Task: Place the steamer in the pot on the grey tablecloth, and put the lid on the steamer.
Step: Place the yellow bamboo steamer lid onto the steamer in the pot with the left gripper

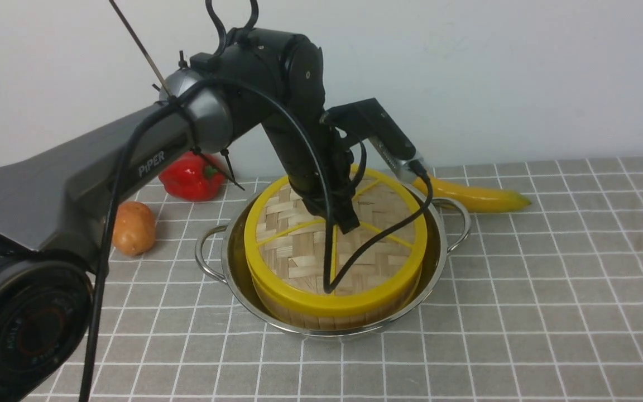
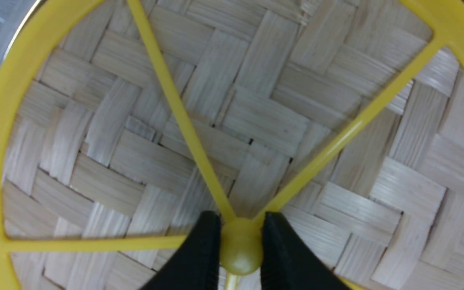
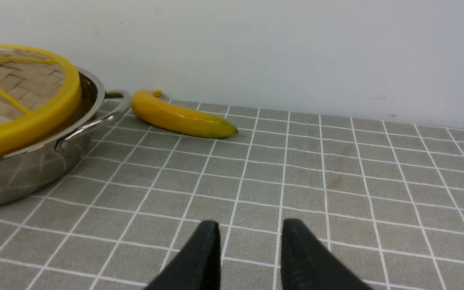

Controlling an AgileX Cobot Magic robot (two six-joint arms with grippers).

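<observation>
The shiny pot (image 1: 439,245) stands on the grey tablecloth (image 1: 550,279) with the steamer (image 1: 321,321) inside it; only the steamer's slatted side shows. On top of the steamer lies the woven lid (image 1: 299,251), yellow-rimmed and level. My left gripper (image 1: 347,224) reaches down onto the lid's middle. In the left wrist view, its black fingers (image 2: 204,249) press either side of the yellow centre hub (image 2: 241,257), so the left gripper (image 2: 241,241) is shut on it. My right gripper (image 3: 250,237) hovers open over bare cloth (image 3: 336,181), to the right of the pot (image 3: 22,177), holding nothing.
A yellow banana (image 1: 478,196) lies just behind the pot's right handle, near the wall. A red pepper (image 1: 190,177) and a potato (image 1: 133,228) sit behind and left of the pot. The left arm and its cable hang over the lid.
</observation>
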